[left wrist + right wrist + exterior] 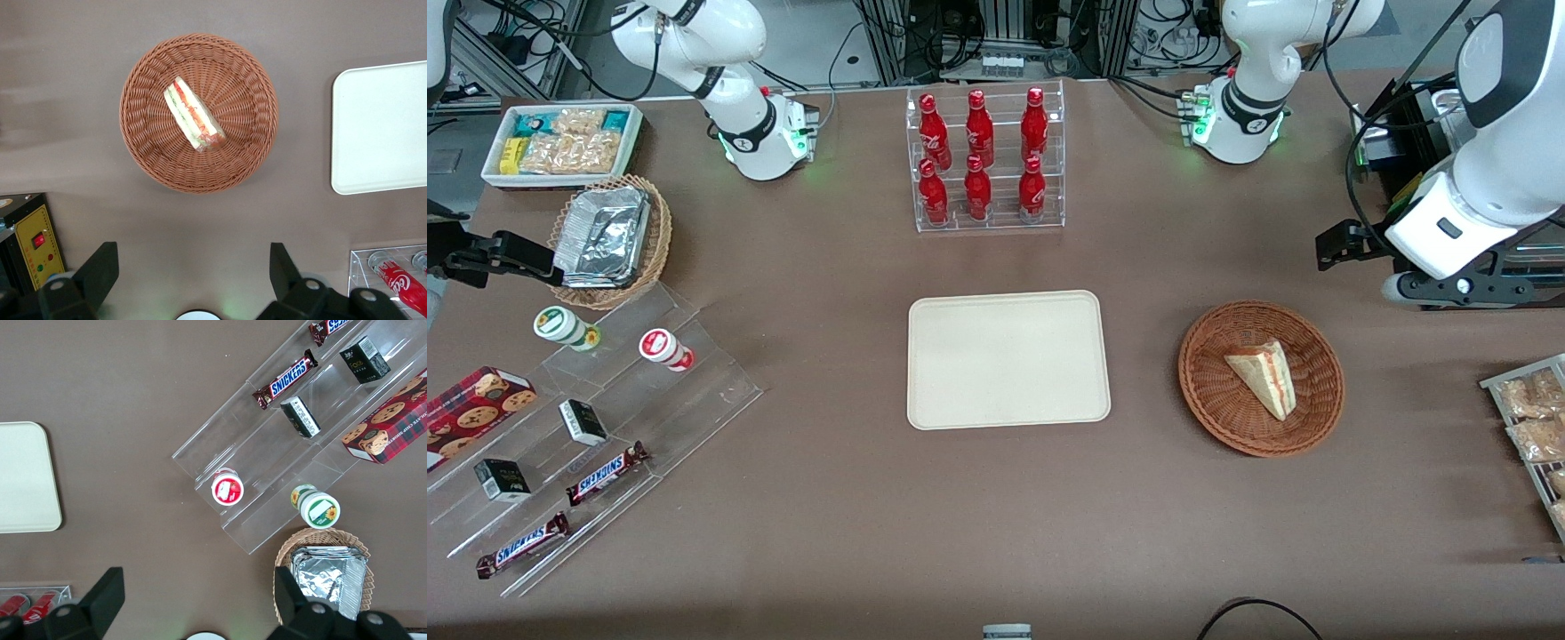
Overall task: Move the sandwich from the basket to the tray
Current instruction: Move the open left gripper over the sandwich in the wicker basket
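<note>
You have the small triangular sandwich wedge of pale bread [1261, 377] lying in the round, shallow basket of reddish-brown woven wicker [1202, 391]. It sits slightly off the basket's middle. The basket rests on the matte brown bench [827, 498], toward the working arm's end. It stands well apart from the flat cream-beige rectangular tray [1005, 360], which has rounded corners, a low raised rim and a smooth surface with nothing on it.

From the front you see mostly the sandwich's plain bread face, with its sharp tip pointing toward the tray. The cut edge faces away from the tray, and its long axis runs roughly from near to far, tilted a little.

Your left wrist view shows what the front hides. There the sandwich [193, 117] turns its red, green and yellow filling bands to the camera, lying diagonally across the radiating weave of the basket [143, 143]. A corner of the tray [380, 127] also shows there.

The left arm's pincer [192, 270] hangs high above the bench beside the basket. Its black fingers [99, 270] are spread wide and hold nothing.
</note>
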